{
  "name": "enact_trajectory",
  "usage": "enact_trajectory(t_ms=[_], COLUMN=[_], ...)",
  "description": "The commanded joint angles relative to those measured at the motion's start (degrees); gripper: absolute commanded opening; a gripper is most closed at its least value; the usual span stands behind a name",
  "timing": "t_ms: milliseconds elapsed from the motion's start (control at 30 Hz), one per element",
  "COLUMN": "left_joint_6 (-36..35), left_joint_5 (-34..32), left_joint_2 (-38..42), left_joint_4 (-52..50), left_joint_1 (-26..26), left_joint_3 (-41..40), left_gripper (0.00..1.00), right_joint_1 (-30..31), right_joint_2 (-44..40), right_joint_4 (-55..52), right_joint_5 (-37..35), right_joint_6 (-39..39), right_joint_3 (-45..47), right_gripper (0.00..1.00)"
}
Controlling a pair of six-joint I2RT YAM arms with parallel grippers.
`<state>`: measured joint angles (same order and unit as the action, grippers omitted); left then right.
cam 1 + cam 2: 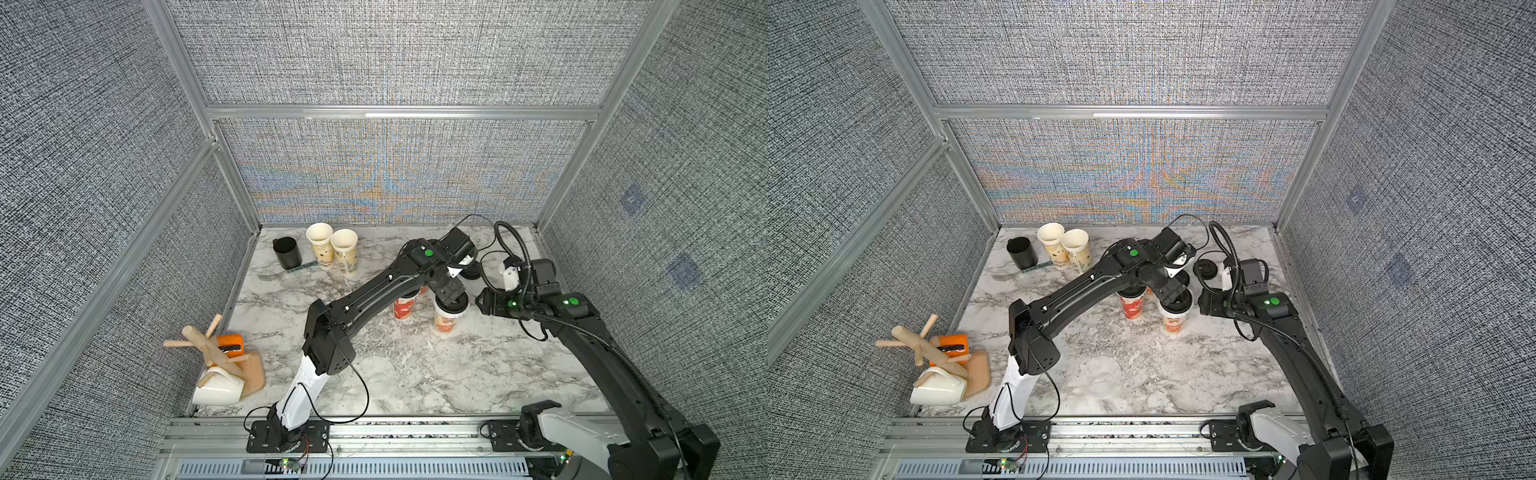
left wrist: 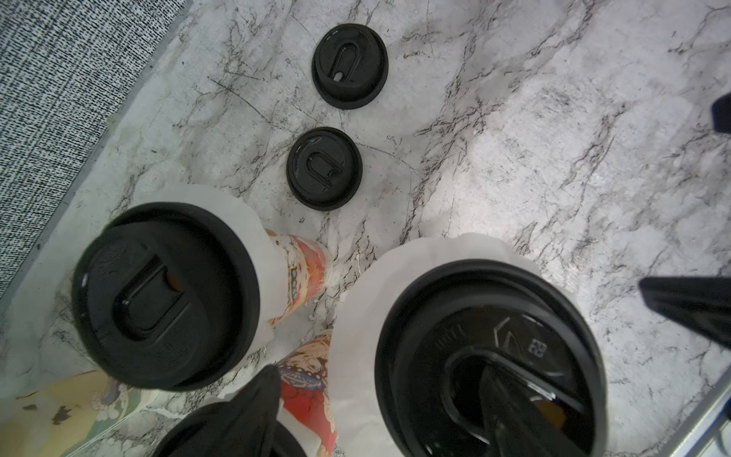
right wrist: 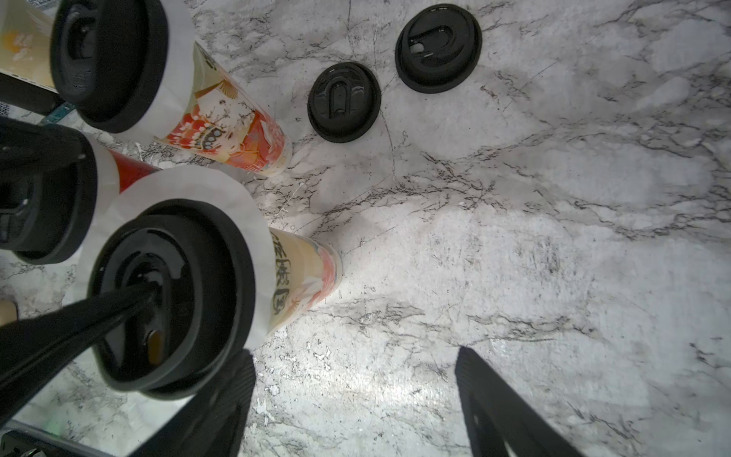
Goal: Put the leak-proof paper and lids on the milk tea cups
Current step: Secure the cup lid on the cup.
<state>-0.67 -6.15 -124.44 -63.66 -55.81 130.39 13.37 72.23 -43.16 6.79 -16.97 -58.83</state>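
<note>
Two milk tea cups [image 1: 320,245] stand bare at eleven o'clock in a top view. Left wrist: left gripper [image 2: 377,368] spread wide over a lid [image 2: 455,316], leak-proof paper [image 2: 356,308] frilling beneath. Right wrist: right gripper [image 3: 356,411] agape, empty.

robot lab: fabric-panelled enclosure [image 1: 395,62]

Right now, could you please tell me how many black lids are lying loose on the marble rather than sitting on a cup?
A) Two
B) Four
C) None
A: the left wrist view shows one loose black lid and a second loose lid lying flat on the marble tabletop, with bare marble around each.
</note>
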Motion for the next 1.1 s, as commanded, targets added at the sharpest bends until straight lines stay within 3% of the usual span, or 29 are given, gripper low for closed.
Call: enact_trajectory(t_ms=[0, 733, 933, 1067], left_joint_6=[-0.13, 1.11, 1.01, 1.07], left_joint_5=[-3.12, -2.29, -2.20, -2.44], left_joint_2=[0.06, 2.25, 3.02, 3.50], left_joint_4=[-6.36, -3.28, -2.75, -2.55], left_joint_1=[0.09, 0.00, 0.00, 0.00], left_joint_3=[-1.98, -9.39, -11.36, -12.32], left_gripper=[0.81, 0.81, 0.81, 0.81], right_joint_1=[1.22, 3.06, 2.99, 2.97], right_joint_2=[1.31, 5.03, 3.83, 2.49], right_joint_4=[3.13, 5.74, 4.58, 3.55], right_joint_5=[0.69, -0.66, -3.22, -3.51], right_joint_6=[-1.08, -2.19, -1.66, -1.83], right_joint_3=[-1.06, 3.25, 7.01, 4.87], right_gripper=[0.82, 0.80, 0.80, 0.80])
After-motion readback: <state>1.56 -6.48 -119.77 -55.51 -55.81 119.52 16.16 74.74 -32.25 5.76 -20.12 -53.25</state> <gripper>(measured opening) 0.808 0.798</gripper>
